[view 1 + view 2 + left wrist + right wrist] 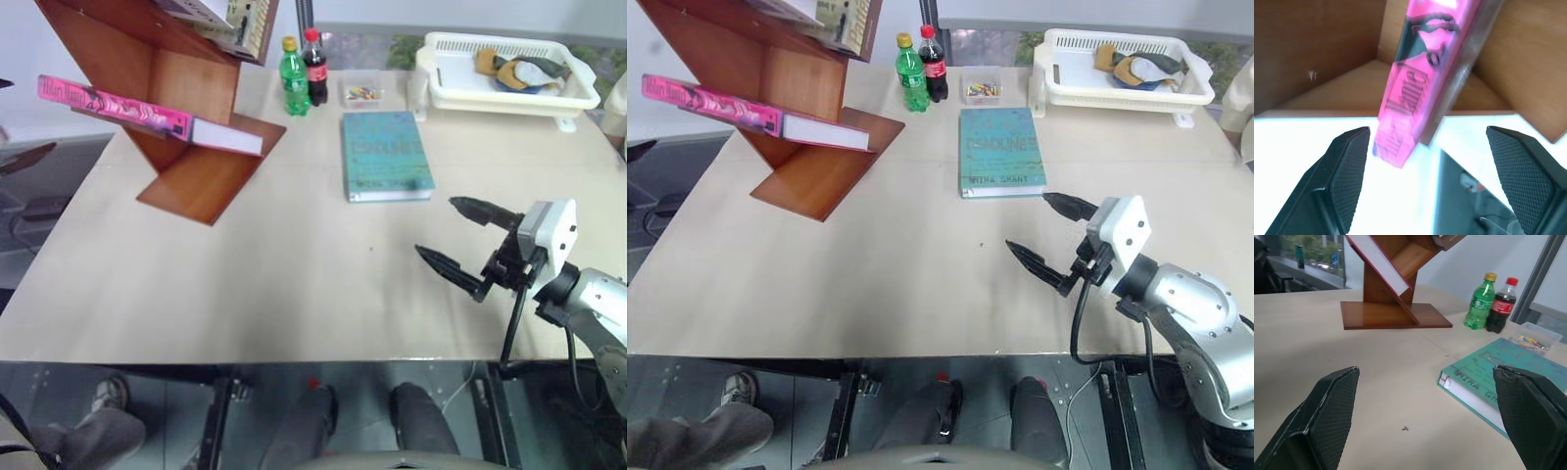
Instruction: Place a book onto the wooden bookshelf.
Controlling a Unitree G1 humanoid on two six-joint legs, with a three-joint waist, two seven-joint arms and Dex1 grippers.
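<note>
The bright pink book (118, 108) lies flat on a slanted board of the reddish-brown wooden bookshelf (201, 171) at the table's far left, with its white page edges facing the table's middle. In the left wrist view, my left gripper (1427, 131) is open. Its fingers stand apart on either side of the pink book's (1410, 98) near end, with a gap on both sides. My right gripper (434, 226) hovers open and empty over the table near the front right, just short of the teal book (385, 154).
A green bottle (293, 78) and a cola bottle (315, 67) stand behind the shelf's foot, beside a small clear box (361, 93). A white basket (505, 73) holding cloths sits at the back right. More books rest on the shelf's upper board (235, 24).
</note>
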